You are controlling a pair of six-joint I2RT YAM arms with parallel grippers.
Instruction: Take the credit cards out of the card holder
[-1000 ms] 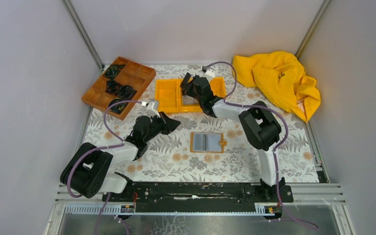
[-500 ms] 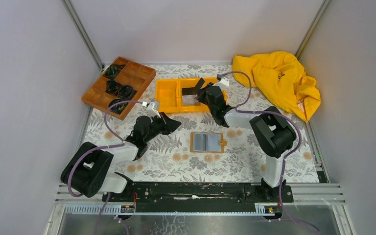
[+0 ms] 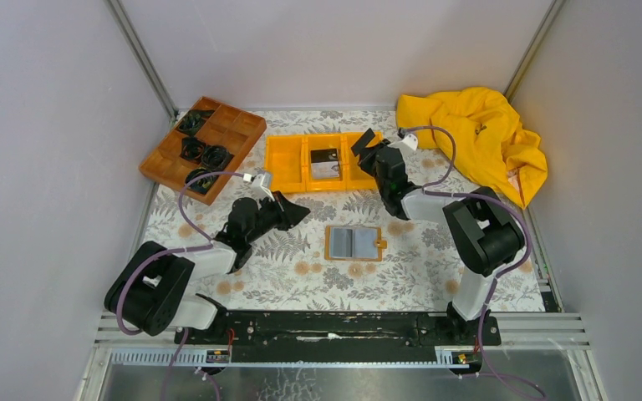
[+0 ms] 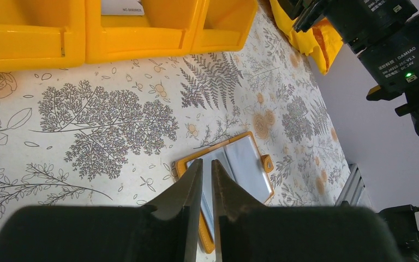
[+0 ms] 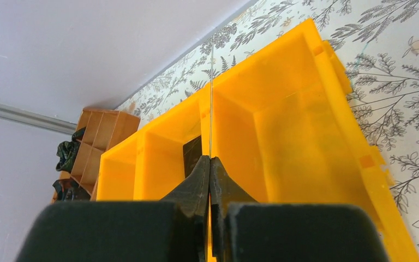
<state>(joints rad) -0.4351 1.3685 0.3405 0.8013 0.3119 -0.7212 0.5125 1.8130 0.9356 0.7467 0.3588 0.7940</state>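
Note:
The card holder (image 3: 354, 242) lies open and flat on the floral table, grey-blue pockets up, also in the left wrist view (image 4: 242, 164). My left gripper (image 3: 301, 210) (image 4: 207, 162) hovers left of it, jaws a narrow gap apart with nothing between them. My right gripper (image 3: 366, 145) (image 5: 210, 159) is shut on a credit card (image 3: 368, 138), seen edge-on as a thin line (image 5: 211, 98), above the right compartment of the orange bin (image 3: 284, 185) (image 5: 305, 109). Other credit cards (image 3: 326, 163) (image 4: 121, 6) lie in the bin's middle compartment, a black one (image 5: 192, 154) among them.
A brown wooden divided tray (image 3: 232, 132) with black items sits at the back left. A crumpled yellow cloth (image 3: 476, 138) lies at the back right. Grey walls close in on three sides.
My right gripper has swung right with the card, from over the bin's middle compartment to over its right one. The left arm and the card holder have not moved.

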